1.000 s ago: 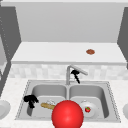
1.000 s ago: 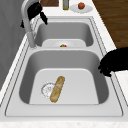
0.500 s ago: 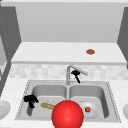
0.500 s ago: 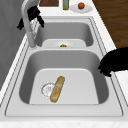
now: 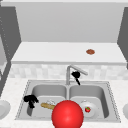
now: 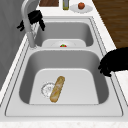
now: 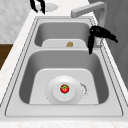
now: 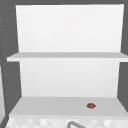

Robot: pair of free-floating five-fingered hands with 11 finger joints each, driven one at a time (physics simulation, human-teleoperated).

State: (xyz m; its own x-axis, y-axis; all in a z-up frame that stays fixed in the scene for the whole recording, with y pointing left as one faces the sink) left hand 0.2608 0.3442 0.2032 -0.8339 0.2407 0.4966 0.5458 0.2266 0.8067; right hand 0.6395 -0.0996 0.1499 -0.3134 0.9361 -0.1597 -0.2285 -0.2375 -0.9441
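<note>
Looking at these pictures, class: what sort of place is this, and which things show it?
Most likely a kitchen: a steel double sink with a tap, a bread loaf in one basin and a plate bearing a tomato in the other.

We can read no text, label, brand, number or sign anywhere here. The bottle [image 6: 65,4] on the counter carries no mark we can make out.

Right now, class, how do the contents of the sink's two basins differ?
The left basin holds a long tan baguette lying bare on the floor beside the drain. The right basin holds a small red tomato sitting on a white plate. Each basin holds one food item.
</note>
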